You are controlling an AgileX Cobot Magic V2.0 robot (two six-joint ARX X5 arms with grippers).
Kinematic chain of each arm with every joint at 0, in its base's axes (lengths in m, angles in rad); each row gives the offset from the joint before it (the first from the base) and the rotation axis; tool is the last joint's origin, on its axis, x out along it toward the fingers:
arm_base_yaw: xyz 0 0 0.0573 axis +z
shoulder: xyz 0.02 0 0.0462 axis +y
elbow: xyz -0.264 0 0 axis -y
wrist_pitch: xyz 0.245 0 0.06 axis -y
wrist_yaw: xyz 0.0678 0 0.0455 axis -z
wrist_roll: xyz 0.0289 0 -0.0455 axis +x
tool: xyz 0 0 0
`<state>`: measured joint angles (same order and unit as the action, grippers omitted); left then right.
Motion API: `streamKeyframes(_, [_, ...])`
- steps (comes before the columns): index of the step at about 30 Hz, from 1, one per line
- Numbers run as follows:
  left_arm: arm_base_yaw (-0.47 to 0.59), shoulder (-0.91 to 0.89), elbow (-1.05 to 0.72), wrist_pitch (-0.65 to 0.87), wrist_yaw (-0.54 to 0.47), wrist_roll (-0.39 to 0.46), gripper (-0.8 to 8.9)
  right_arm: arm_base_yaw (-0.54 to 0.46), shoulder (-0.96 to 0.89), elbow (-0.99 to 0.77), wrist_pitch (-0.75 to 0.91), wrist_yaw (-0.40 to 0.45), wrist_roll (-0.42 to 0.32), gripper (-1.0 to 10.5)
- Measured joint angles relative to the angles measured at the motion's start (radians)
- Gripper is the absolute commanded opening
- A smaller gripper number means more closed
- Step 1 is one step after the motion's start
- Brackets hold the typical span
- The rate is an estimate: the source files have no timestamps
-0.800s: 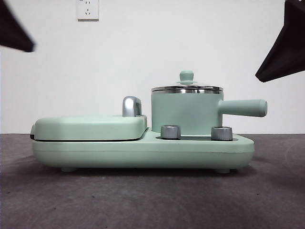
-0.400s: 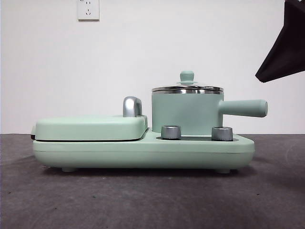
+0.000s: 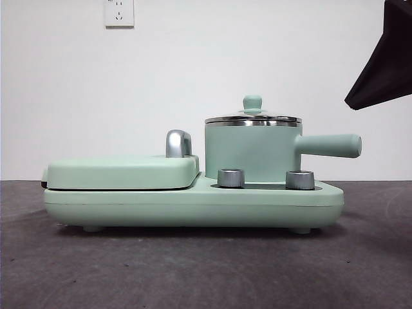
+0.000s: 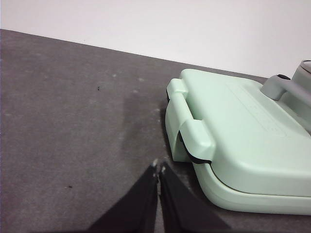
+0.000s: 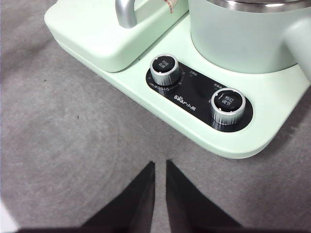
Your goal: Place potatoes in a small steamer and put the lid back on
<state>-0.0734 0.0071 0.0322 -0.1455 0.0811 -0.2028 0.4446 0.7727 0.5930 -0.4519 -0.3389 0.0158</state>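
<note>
The small steamer [image 3: 251, 153] stands on the right half of a mint-green cooker base [image 3: 193, 205], its side handle [image 3: 329, 146] pointing right. The lid [image 3: 252, 118] sits on the steamer with its green knob up. No potatoes show in any view. My left gripper [image 4: 158, 167] is shut and empty, hovering over the dark table beside the hinged end of the grill cover [image 4: 243, 126]. My right gripper [image 5: 159, 164] is shut and empty, above the table in front of the base's control panel, with the small steamer [image 5: 243, 39] beyond it.
The flat grill cover [image 3: 122, 172] with its chrome handle [image 3: 178, 143] fills the base's left half. Two steel knobs [image 5: 165, 68] [image 5: 227, 104] sit on the black panel. A black arm tip [image 3: 386, 58] hangs at the front view's top right corner.
The black arm tip at the top left corner of the front view has gone out of view. The steamer, lid and cooker have not moved.
</note>
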Motion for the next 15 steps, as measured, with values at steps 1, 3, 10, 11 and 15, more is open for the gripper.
streamKeyframes(1, [0.000, 0.000, 0.000, 0.000, 0.000, 0.000, 0.06, 0.000, 0.000, 0.000, 0.000, 0.000, 0.000, 0.3])
streamKeyframes(3, [0.000, 0.000, 0.000, 0.000, 0.000, 0.000, 0.06, 0.000, 0.000, 0.000, 0.000, 0.000, 0.000, 0.3])
streamKeyframes(10, [0.000, 0.000, 0.000, 0.000, 0.000, 0.000, 0.06, -0.052, -0.151, -0.022, 0.028, 0.093, -0.059, 0.3])
streamKeyframes(11, [0.000, 0.000, 0.000, 0.000, 0.000, 0.000, 0.06, -0.078, -0.192, -0.047, 0.056, 0.134, -0.071, 0.3])
streamKeyframes(15, [0.000, 0.000, 0.000, 0.000, 0.000, 0.000, 0.06, -0.209, -0.371, -0.220, 0.160, 0.256, -0.090, 0.3])
